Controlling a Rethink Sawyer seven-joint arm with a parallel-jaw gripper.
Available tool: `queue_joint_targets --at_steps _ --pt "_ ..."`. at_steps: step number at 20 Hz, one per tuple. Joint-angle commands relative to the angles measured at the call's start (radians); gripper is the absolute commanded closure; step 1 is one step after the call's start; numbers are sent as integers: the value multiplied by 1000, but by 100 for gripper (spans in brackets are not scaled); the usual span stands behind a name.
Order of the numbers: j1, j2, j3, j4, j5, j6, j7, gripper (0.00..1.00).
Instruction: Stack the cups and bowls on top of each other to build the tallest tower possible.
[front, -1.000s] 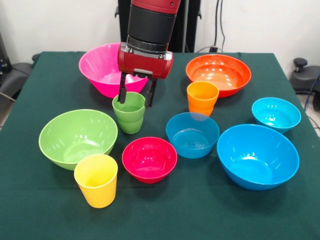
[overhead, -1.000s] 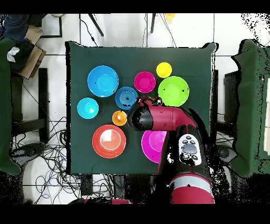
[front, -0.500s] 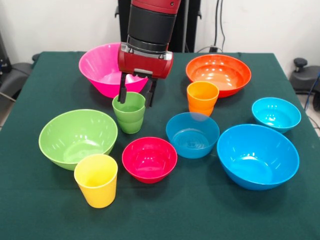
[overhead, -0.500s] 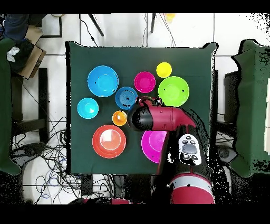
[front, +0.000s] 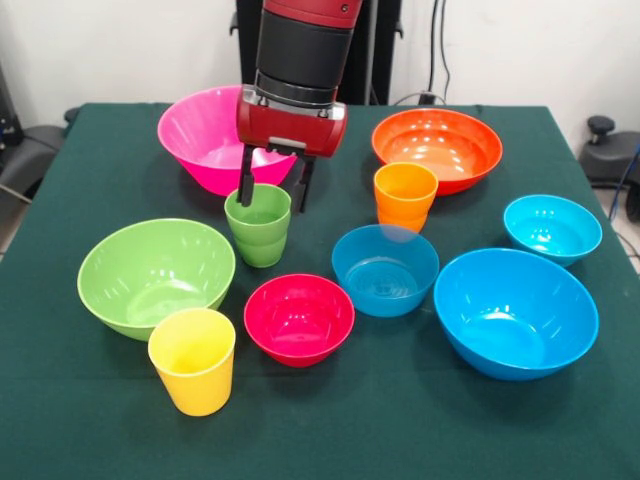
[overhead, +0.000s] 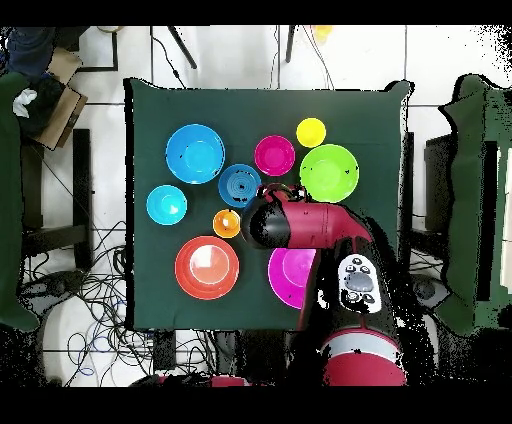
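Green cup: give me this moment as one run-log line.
gripper: open, fingers straddling green cup rim | cup: upright on table, not lifted | stack: none yet | next: probably close and lift

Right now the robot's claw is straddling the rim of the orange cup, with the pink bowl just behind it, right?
Not quite: the gripper is at the green cup, one finger inside its rim, as the front view shows. The orange cup stands untouched. The pink bowl is indeed just behind.

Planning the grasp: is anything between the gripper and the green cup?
Nothing visible. The gripper is open right at the green cup, one of its fingers at the rim.
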Motion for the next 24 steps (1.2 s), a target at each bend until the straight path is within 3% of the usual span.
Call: queue_joint_targets --at_steps 1,24 --pt "11 25 54 50 10 -11 135 0" --pt "13 19 55 49 14 10 127 0"
